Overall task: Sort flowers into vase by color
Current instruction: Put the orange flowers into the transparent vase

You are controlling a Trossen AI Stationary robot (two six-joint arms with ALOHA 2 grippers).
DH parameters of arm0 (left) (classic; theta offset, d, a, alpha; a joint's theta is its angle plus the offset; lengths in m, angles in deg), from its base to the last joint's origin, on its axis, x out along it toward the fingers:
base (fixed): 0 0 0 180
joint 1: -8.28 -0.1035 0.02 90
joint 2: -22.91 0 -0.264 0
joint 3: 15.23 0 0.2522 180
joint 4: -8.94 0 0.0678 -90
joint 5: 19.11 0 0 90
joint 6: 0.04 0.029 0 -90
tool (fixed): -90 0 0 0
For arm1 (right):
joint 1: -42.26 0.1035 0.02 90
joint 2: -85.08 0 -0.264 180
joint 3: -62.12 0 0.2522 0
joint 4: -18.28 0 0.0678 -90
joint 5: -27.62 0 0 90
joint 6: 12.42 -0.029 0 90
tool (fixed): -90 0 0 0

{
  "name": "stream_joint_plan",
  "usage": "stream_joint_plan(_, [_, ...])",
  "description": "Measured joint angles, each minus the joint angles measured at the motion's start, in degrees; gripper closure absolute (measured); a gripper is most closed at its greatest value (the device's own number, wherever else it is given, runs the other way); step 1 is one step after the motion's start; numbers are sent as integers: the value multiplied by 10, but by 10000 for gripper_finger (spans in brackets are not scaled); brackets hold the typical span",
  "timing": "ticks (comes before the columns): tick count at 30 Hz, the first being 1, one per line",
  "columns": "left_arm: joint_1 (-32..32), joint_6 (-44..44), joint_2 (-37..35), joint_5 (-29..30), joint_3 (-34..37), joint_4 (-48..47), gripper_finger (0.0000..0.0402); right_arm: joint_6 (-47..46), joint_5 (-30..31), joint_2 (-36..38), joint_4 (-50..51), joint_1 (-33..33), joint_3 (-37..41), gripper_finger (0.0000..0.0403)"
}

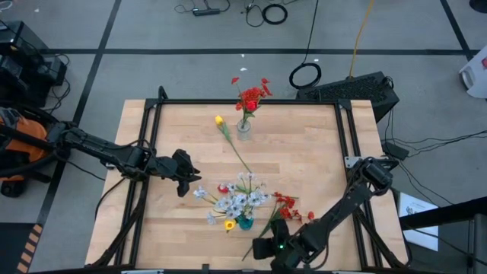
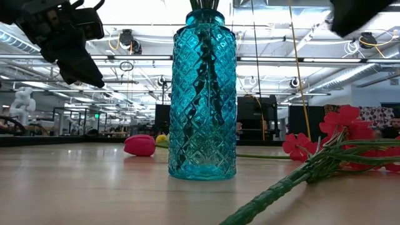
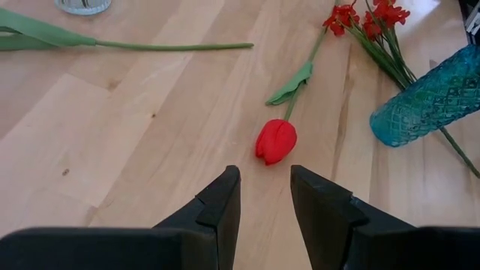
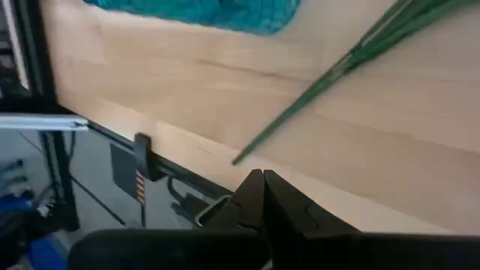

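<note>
My left fingers (image 3: 262, 206) spread in the air left of the red tulip (image 3: 276, 141) mid-bench — right fingers (image 4: 262, 196) pressed together, empty, at the near edge.

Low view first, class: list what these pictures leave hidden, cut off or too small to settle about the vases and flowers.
- Low view: the teal vase's stems are cut off by the top edge, so its flowers are unseen there.
- High view: the white flowers hide the vase's mouth; stems inside cannot be counted.
- Left wrist view: the clear vase shows only its base at the edge.
- Right wrist view: the green stem runs out of frame; its bloom is unseen.
</note>
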Motion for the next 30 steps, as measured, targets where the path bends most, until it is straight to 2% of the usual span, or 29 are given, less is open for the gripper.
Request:
stream_joint_plan(5, [0, 9, 0, 0, 0, 0, 279, -29, -75, 0, 63, -25, 0, 403])
stream_joint_plan(10, [0, 10, 0, 1, 0, 0, 279, -75, -86, 0, 131, -37, 0, 403])
stream_joint_plan(21, [0, 10, 0, 1, 0, -1, 279, -93, -82, 0, 153, -64, 0, 402])
stream_joint_plan(30, [0, 16, 0, 2, 0, -2, 279, -83, -80, 0, 183, -67, 0, 338])
